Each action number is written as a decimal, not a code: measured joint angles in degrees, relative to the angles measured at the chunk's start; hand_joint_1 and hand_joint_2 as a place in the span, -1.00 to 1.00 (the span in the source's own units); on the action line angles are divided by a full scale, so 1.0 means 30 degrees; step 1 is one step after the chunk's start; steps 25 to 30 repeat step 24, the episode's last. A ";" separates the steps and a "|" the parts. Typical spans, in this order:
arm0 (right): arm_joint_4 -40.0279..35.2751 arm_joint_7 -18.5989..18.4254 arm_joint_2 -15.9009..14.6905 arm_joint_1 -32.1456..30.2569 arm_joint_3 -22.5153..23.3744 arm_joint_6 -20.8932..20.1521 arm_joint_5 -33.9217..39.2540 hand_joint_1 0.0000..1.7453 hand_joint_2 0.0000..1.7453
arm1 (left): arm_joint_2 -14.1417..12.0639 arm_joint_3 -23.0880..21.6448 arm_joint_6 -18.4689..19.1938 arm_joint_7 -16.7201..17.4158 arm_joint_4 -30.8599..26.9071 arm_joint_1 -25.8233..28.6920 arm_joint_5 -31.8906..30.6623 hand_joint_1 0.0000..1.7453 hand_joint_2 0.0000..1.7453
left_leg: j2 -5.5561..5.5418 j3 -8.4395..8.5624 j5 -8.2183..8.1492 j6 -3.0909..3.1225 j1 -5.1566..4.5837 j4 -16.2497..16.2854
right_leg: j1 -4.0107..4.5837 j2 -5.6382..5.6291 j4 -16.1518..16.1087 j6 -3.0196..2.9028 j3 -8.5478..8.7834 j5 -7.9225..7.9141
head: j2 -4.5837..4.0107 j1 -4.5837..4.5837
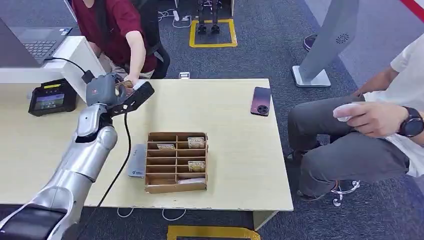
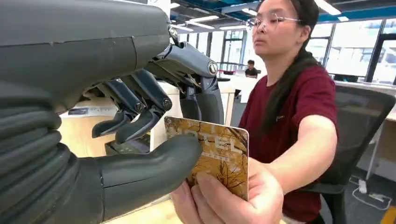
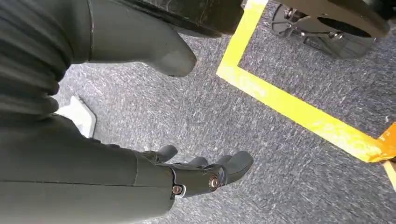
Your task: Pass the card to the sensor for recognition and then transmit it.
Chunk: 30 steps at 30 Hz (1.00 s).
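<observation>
At the far left edge of the worktop point(image 1: 235, 125), the left hand point(image 1: 107, 90) is stretched out toward a person in a dark red top point(image 1: 117, 27), and between them is the card point(image 2: 215, 156). Seen from the left wrist, this gold-brown hotel card stands nearly upright, with the thick grey thumb point(image 2: 159, 163) pressed flat against its printed face and the darker fingers point(image 2: 140, 116) curled just behind its upper edge; the person's hand point(image 2: 229, 198) grips the lower part of the same card from below, so both have hold of it at once. Judging by its look, the card is light, thin and stiff with a glossy, slippery face, so it will slide easily out of a loose pinch and is best taken by a free edge or corner, flat between thumb and fingertip, well away from the other holder's grip. The handover appears to be at the point where one side should let go; a pull before that could flex the card or flick it onto the worktop. The right hand point(image 3: 205, 175) hangs over grey carpet point(image 3: 261, 154) by a yellow floor line point(image 3: 299, 112), fingers loosely apart, thumb well clear, holding nothing. Nearer on the worktop stand a wooden sorting box point(image 1: 176, 162) with a few cards in its slots, a grey reader point(image 1: 137, 161) just beside it, and a phone point(image 1: 261, 101) well apart.
</observation>
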<state>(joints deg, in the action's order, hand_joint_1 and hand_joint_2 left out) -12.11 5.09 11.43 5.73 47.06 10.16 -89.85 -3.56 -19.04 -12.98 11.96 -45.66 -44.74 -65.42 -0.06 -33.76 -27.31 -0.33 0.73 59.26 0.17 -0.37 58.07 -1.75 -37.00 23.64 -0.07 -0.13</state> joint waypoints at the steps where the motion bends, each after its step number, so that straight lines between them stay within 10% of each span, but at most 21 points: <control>1: 0.0000 0.0058 0.0000 -0.0002 -0.0030 0.0000 0.0000 -1.00 1.00 | 0.0022 0.0148 0.0051 0.0000 0.0059 0.0002 -0.0088 1.00 1.00 | 0.0004 -0.0006 -0.0002 0.0001 0.0000 -0.0001 | 0.0000 -0.0003 0.0000 0.0000 -0.0005 0.0001 | 0.0000 0.0000; 14: -0.0007 0.0087 0.0000 -0.0004 -0.0109 0.0000 -0.0007 -1.00 1.00 | 0.0051 0.0838 0.0189 -0.0277 0.0321 0.0015 -0.0358 1.00 1.00 | 0.0014 -0.0026 -0.0003 0.0003 -0.0001 -0.0001 | 0.0000 -0.0007 -0.0002 0.0001 -0.0022 0.0001 | 0.0000 0.0000; 15: -0.0007 0.0087 0.0000 -0.0004 -0.0110 0.0000 -0.0007 -1.00 1.00 | 0.0051 0.0846 0.0189 -0.0277 0.0328 0.0015 -0.0358 -0.52 1.00 | 0.0014 -0.0026 -0.0004 0.0003 -0.0001 -0.0001 | 0.0000 -0.0007 -0.0003 0.0001 -0.0022 0.0002 | 0.0000 0.0000; 16: -0.0007 0.0087 0.0000 -0.0004 -0.0110 0.0000 -0.0007 -1.00 1.00 | 0.0051 0.0861 0.0189 -0.0277 0.0328 0.0015 -0.0358 -1.00 1.00 | 0.0013 -0.0026 -0.0004 0.0003 -0.0001 -0.0001 | 0.0000 -0.0007 -0.0002 0.0001 -0.0023 0.0002 | 0.0000 0.0000; 30: -0.0007 0.0014 0.0000 -0.0031 -0.0117 -0.0014 0.0022 -1.00 1.00 | -0.0255 0.1240 0.0145 -0.0670 0.0146 0.0657 -0.0540 -1.00 1.00 | 0.0029 -0.0027 -0.0005 0.0003 0.0000 -0.0008 | -0.0001 -0.0013 0.0000 0.0000 -0.0022 0.0002 | 0.0000 0.0000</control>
